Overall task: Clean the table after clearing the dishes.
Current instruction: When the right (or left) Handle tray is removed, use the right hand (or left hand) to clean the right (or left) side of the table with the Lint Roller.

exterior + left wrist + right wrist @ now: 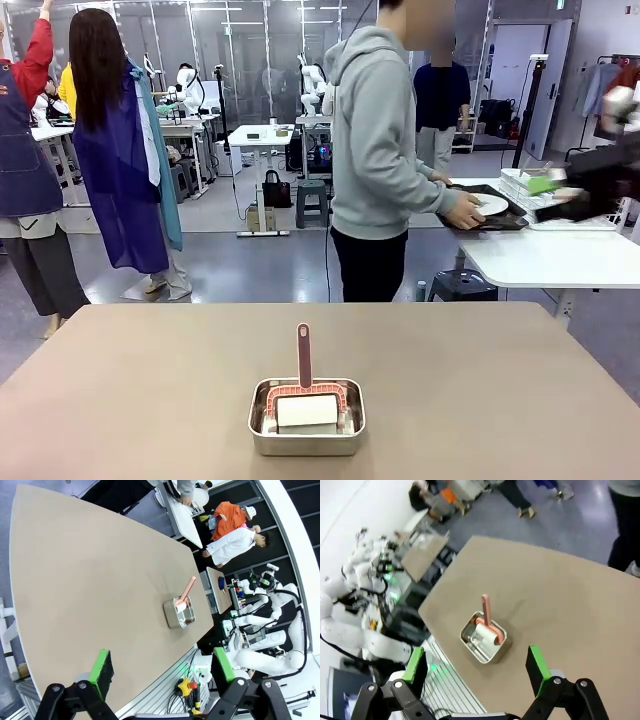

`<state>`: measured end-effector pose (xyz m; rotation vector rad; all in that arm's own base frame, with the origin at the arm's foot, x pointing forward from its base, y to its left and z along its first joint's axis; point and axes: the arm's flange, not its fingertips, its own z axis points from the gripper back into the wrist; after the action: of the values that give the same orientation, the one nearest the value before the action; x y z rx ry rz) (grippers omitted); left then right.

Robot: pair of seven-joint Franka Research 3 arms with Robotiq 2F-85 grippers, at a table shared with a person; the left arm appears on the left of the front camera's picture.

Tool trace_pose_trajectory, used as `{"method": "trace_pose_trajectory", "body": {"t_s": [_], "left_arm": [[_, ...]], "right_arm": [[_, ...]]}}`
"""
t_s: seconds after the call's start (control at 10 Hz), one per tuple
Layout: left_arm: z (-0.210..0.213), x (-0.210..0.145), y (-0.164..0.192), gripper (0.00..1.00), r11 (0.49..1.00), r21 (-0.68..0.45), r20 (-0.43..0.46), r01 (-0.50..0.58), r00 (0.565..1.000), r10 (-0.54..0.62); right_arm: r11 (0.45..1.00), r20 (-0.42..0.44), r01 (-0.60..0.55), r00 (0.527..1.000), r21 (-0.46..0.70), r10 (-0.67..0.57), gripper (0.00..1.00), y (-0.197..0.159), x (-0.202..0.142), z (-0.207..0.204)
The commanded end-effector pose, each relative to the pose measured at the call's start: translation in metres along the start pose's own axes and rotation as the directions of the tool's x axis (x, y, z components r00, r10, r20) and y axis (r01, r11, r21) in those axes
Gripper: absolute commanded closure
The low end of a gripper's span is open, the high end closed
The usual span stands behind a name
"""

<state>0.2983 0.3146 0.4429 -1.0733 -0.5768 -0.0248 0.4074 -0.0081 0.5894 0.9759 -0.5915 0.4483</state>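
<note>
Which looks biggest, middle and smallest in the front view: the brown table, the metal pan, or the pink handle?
Largest to smallest:
1. brown table
2. metal pan
3. pink handle, sticking up out of the pan

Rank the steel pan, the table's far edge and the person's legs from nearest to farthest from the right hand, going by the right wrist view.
1. Steel pan: just ahead of the open right hand, by the table's near edge.
2. Table's far edge: across the tabletop, upper part of the view.
3. Person's legs: on the floor beyond that edge, top right corner.
</note>
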Motion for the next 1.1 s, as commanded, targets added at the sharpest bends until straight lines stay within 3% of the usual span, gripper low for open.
{"method": "trace_pose_trajectory", "body": {"t_s": [0.0, 0.2, 0.3, 0.4, 0.7, 1.0], "left_arm": [[0.004, -0.002, -0.004, 0.0, 1.0, 0.009, -0.01, 0.007, 1.0, -0.007], [0.004, -0.002, -0.004, 0.0, 1.0, 0.009, -0.01, 0.007, 1.0, -0.007], [0.004, -0.002, -0.004, 0.0, 1.0, 0.009, -0.01, 0.007, 1.0, -0.007], [0.004, -0.002, -0.004, 0.0, 1.0, 0.009, -0.01, 0.007, 1.0, -0.007], [0.004, -0.002, -0.004, 0.0, 1.0, 0.009, -0.01, 0.007, 1.0, -0.007], [0.004, -0.002, -0.004, 0.0, 1.0, 0.009, -0.01, 0.007, 1.0, -0.007]], "right_arm": [[0.993, -0.243, -0.11, 0.965, -0.046, 0.095, 0.0, 0.011, 0.048, -0.055], [0.944, -0.437, -0.286, 0.879, -0.166, 0.19, 0.0, 0.031, 0.078, -0.124], [0.91, -0.529, -0.374, 0.817, -0.18, 0.231, 0.0, 0.039, 0.085, -0.154], [0.897, -0.568, -0.412, 0.782, -0.162, 0.257, 0.0, 0.041, 0.09, -0.175], [0.877, -0.616, -0.47, 0.722, -0.104, 0.314, 0.0, 0.037, 0.093, -0.212], [0.88, -0.612, -0.462, 0.73, -0.113, 0.305, 0.0, 0.042, 0.086, -0.202]]}}
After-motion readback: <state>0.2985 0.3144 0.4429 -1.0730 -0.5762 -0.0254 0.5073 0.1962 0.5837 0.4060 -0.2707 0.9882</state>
